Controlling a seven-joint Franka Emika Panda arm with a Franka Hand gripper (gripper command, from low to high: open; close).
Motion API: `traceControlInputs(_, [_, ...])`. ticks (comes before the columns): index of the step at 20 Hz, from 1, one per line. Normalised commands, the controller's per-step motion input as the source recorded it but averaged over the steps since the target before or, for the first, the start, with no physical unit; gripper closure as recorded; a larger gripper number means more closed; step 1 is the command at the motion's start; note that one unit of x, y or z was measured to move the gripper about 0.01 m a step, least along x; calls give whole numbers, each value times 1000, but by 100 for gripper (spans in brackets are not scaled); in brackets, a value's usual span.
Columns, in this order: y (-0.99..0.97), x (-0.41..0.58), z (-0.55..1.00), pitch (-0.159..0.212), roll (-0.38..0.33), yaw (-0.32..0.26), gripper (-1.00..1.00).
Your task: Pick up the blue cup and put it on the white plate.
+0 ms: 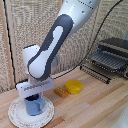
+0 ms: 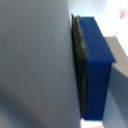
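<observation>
Your cobalt cup (image 1: pixel 34 105): small blue cylinder, upright on white floral-rimmed alabaster dining ware (image 1: pixel 17 116). Gripper (image 1: pixel 33 96) at cup rim; grip state unclear.

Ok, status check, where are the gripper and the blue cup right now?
Gripper at the blue cup's rim; open or shut, cannot tell. Cup upright on white plate. Yellow bowl apart, not in the way.

A grey surface (image 2: pixel 32 60), smooth and out of focus, is filling most of the wrist view. A dark blue finger (image 2: pixel 97 70) of the gripper is lying flat against it, with a thin black pad (image 2: pixel 80 70) showing between the two. Beyond the finger a pale, blurred background is showing; what it is cannot be told.
</observation>
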Motion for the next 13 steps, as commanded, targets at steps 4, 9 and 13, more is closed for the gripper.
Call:
traceControlInputs(4, [161,-13,72,-28,-22,81,-100])
traceControlInputs(9, [-144,59,271,-48,9,113,-100])
traceControlInputs(13, [-338,84,619,-56,39,70,-100])
